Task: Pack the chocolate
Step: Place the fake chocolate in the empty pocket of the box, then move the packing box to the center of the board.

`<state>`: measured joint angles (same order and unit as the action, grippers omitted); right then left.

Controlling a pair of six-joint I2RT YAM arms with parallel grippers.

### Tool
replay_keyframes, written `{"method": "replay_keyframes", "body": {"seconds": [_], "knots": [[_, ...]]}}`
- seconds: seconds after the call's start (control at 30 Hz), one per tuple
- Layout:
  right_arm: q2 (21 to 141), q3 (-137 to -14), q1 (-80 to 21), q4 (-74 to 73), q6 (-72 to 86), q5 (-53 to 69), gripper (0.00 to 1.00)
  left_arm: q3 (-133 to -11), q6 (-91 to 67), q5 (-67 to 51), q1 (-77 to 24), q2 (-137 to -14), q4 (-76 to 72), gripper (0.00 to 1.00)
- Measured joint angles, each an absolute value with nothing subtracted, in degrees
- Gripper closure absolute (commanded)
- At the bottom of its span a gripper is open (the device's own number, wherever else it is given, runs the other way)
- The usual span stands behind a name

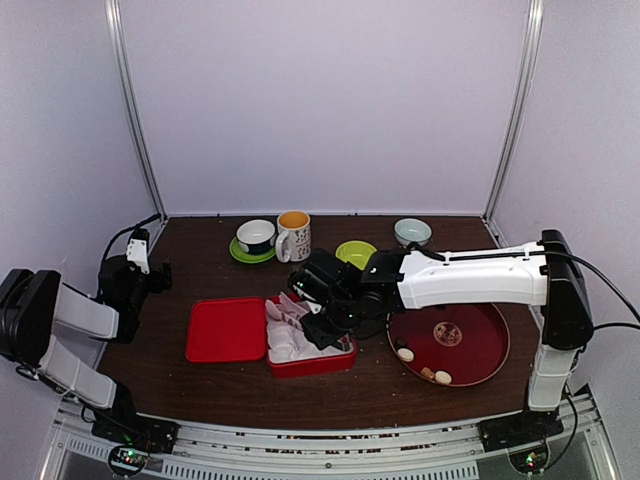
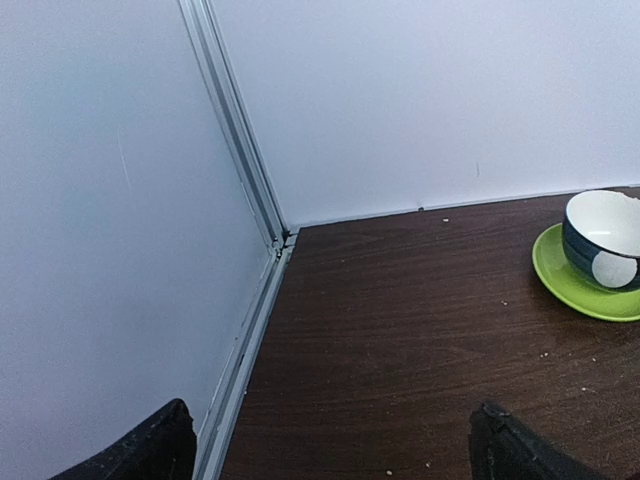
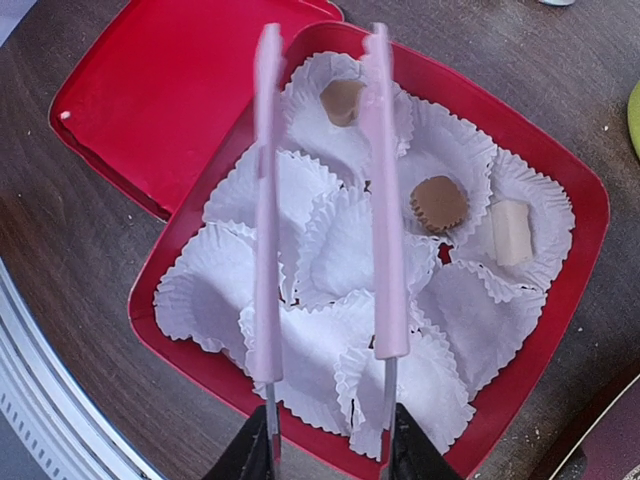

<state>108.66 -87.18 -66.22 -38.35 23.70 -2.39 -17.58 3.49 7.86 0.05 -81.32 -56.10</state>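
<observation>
As three chocolates (image 3: 438, 203) already sit in paper cups (image 3: 330, 240) along one side of the red box (image 1: 310, 366), packing is judged begun but well short of done. Pieces in the box are one tan, one round brown and one cream square, each in its own cup. Most other cups show empty.

Four more chocolates lie loose on the round tray (image 1: 480, 350) just right of the box, close to its near rim. These are taken as what is left to move.

Pink tongs (image 3: 383, 200) hang over the box, arms apart, nothing between the tips. The right gripper (image 3: 330, 455) is clamped on their handle end.

The lid (image 1: 227, 329) lies flat against the box's left side, so closing is also judged outstanding.

The left gripper (image 2: 330, 435) is parked by the left wall, well apart from the box, jaws wide and empty.
</observation>
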Motion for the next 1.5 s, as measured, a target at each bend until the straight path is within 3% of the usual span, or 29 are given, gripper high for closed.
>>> {"method": "replay_keyframes", "body": {"seconds": [0.3, 1.0, 1.5], "knots": [[107.57, -87.18, -68.01, -33.58, 22.24, -1.19, 0.79, -17.58, 3.49, 7.86, 0.05, -81.32, -56.1, 0.02], [118.3, -99.07, -68.71, -37.71, 40.36, 3.09, 0.8, -17.58, 3.49, 7.84, 0.05, -81.32, -56.1, 0.02], [118.45, -100.75, -68.12, -44.36, 46.74, -5.72, 0.87, -17.58, 3.49, 7.86, 0.05, -81.32, -56.1, 0.02]]}}
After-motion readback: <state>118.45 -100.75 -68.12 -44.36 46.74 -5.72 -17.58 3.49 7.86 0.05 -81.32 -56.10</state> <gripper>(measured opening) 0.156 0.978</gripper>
